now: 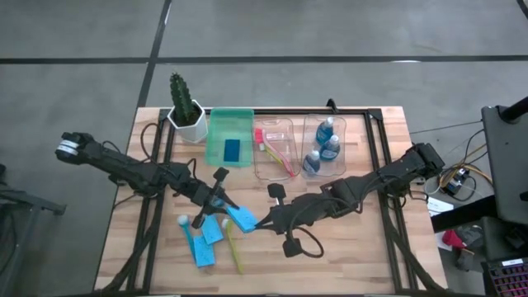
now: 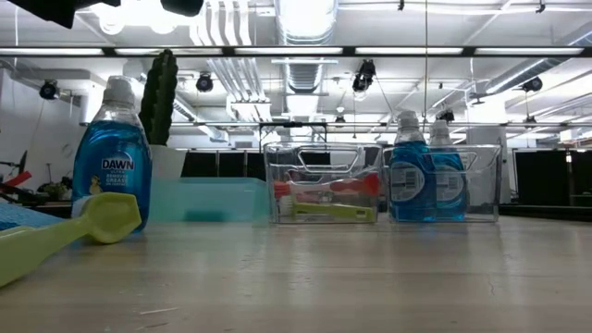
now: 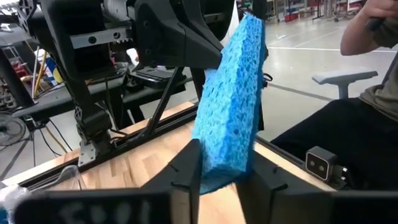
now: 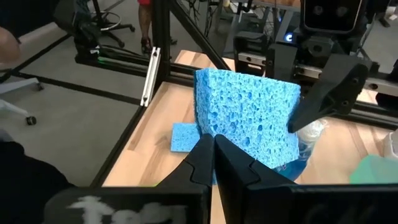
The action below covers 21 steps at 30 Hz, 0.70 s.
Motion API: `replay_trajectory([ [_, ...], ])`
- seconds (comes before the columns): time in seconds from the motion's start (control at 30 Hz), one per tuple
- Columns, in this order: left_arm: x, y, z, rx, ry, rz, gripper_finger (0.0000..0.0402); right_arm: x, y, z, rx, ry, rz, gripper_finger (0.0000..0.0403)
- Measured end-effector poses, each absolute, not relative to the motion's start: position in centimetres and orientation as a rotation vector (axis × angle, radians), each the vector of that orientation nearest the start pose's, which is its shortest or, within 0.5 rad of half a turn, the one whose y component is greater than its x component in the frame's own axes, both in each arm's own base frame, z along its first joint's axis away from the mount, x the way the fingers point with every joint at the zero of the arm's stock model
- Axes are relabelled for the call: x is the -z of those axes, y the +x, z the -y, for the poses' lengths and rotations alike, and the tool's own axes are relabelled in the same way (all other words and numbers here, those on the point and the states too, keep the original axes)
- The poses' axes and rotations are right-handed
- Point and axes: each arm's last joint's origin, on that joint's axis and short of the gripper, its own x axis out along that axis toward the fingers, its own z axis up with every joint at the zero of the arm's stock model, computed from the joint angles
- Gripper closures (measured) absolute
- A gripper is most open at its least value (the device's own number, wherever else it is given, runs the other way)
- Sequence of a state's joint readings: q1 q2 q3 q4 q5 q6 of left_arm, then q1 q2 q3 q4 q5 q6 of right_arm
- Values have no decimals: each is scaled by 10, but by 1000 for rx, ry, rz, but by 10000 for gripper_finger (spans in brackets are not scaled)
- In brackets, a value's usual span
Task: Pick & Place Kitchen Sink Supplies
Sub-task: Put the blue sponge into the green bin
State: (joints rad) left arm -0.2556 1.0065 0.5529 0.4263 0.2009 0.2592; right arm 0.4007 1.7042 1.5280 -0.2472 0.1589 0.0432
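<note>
From my low camera the yellow-green brush [image 2: 69, 231] beside the Dawn bottle [image 2: 111, 171] runs off the frame's edge, so I can't see the end of its handle. A blurred green bin [image 2: 208, 200] sits just behind that bottle. In my left wrist camera, the blue sponge [image 3: 230, 106] hides the right arm's fingertips, and a seated person [image 3: 367, 74] beyond the counter [image 3: 134, 168] is cut off.

Both arms are finished in matte black, built from chunky angular links. A silver-grey collar is seen at the left arm's base joint. Black cables are looped off the right arm near its claw [image 1: 262, 221]. The left claw [image 1: 221, 200] is fitted with flat, wedge-shaped black fingers [image 3: 186, 171]; blurred white lettering is carried below them.
</note>
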Motion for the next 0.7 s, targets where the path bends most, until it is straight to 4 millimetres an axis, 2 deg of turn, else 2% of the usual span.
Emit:
replay_trajectory([
  [0.3, -271, 213, 62, 456, 249, 30, 377, -341, 364, -152, -223, -18, -430, 386],
  [0.5, -270, 213, 61, 450, 212, 19, 381, -340, 363, -152, -210, 30, -446, 326],
  [0.7, -272, 209, 56, 316, 211, -10, 380, -340, 355, -147, -162, 25, -512, 262],
])
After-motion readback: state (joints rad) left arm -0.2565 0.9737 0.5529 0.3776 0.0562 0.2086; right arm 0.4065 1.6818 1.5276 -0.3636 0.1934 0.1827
